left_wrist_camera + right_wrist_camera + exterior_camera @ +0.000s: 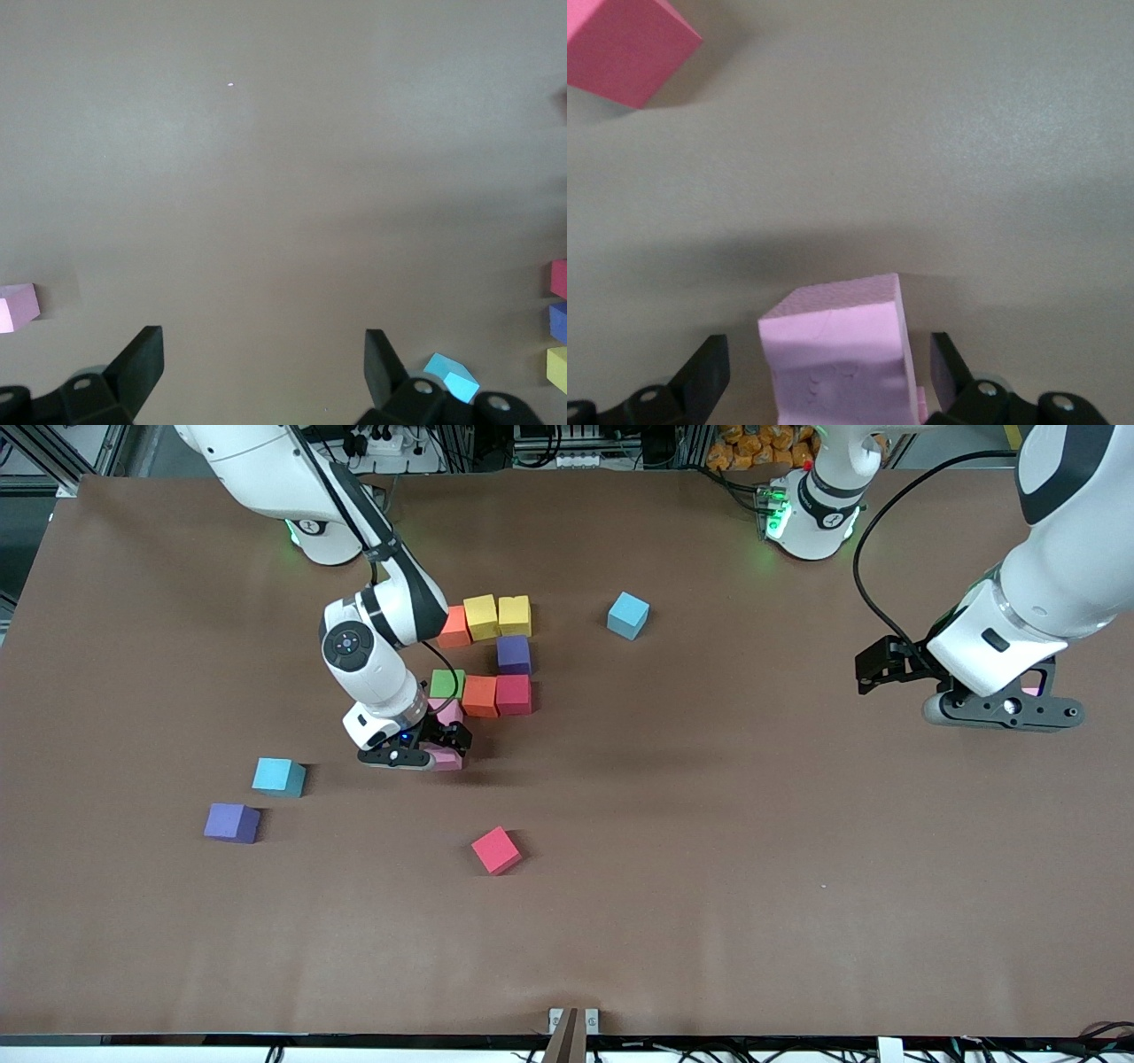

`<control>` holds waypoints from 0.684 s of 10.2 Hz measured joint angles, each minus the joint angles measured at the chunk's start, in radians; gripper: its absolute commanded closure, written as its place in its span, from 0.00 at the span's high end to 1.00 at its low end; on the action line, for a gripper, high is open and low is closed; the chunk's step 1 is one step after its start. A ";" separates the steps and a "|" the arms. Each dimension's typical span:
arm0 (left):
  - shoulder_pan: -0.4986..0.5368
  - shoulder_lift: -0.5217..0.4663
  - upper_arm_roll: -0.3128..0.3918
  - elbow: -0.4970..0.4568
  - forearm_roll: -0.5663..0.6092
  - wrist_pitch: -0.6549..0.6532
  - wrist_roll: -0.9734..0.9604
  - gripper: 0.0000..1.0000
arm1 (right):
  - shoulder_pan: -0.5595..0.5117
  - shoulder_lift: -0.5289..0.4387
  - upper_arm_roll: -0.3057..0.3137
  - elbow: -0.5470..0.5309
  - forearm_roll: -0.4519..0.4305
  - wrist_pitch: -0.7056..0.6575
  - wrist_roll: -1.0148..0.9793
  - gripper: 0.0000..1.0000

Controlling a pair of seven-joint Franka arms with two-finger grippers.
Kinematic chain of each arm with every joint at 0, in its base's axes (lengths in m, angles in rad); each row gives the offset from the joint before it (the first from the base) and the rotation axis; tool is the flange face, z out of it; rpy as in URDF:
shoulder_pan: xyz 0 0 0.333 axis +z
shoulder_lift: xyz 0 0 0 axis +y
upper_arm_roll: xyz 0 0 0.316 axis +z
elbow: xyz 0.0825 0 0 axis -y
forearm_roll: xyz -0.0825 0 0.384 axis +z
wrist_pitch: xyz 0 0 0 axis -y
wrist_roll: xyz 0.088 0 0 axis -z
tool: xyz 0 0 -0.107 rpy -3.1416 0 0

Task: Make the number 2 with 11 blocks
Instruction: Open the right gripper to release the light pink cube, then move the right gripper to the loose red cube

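Unfinished number 2 (485, 657) of touching blocks at upper centre of the table (709, 868), lowest pink block (446, 759) between wide-spread right pincer (425, 755), ungripped; left pincer (1001, 710) waiting wide, empty, at frame's right edge.

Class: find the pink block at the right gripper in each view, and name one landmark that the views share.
Front view: pink block on the table, between the right gripper's open fingers.
Left wrist view: not in it.
Right wrist view: at, between the fingers.
Shared landmark: the loose red block.
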 measured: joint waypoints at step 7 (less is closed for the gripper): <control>0.001 0.000 0.001 0.000 0.000 0.000 0.000 1.00 | -0.027 -0.032 -0.001 0.236 0.000 -0.246 0.112 1.00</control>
